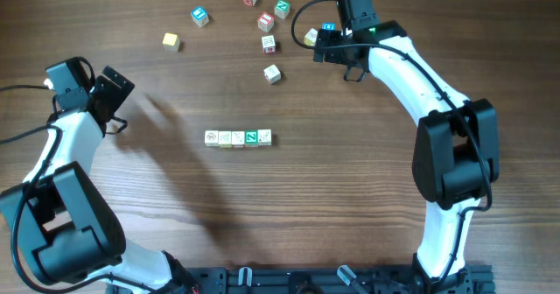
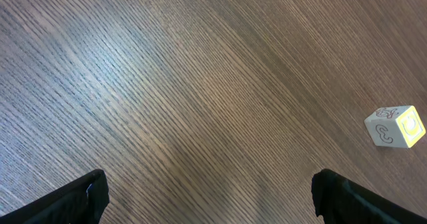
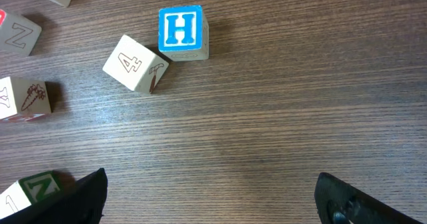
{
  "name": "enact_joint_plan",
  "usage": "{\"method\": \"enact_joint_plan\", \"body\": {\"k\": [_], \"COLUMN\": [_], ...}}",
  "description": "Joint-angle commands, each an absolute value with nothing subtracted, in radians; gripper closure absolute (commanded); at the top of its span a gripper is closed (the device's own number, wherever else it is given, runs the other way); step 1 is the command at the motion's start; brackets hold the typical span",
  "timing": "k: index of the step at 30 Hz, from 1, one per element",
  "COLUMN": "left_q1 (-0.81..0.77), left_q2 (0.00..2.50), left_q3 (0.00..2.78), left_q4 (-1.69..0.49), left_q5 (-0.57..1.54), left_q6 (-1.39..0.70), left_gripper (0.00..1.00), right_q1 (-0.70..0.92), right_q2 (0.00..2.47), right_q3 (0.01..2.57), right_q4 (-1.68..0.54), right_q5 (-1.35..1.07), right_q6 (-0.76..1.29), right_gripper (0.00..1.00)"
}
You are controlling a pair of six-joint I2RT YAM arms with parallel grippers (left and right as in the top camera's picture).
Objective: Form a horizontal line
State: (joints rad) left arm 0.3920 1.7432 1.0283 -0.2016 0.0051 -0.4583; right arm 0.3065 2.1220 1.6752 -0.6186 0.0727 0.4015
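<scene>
Your horizontal line [image 1: 238, 137] lies mid-frame in the overhead view: five letter cubes edge to edge, with the green-faced cube [image 1: 251, 137] fourth from the left. Your left gripper [image 2: 210, 201] is spread wide over the wooden table [image 2: 167, 84]. Your right gripper [image 3: 210, 197] is also spread, below the blue H cube [image 3: 181, 29].

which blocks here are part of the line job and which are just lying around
Part of the job:
- row of five blocks mid-table, touching side to side
- green-faced block within that row

Just lying about, scattered on the far side, among them:
- yellow block
- blue block
- red block
- white block
- H block
- 4 block
</scene>
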Motion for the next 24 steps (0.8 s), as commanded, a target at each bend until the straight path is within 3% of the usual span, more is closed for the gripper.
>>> {"method": "enact_joint_plan", "body": {"k": [1, 24], "left_q1": [0.396, 0.39], "left_q2": [1.75, 1.678], "left_q3": [1.037, 0.97], "left_q4": [-0.199, -0.199], "left_q5": [-0.001, -0.001], "left_q6": [-0.457, -0.457], "left_gripper": [0.0, 0.0], "right_q1": [0.308, 0.308], "right_q2": [2.111, 2.111], "right_q3": [1.677, 1.677], "right_q4": [-0.614, -0.614], "right_q5": [0.089, 0.089], "right_q6": [0.393, 0.393], "right_gripper": [0.0, 0.0]}}
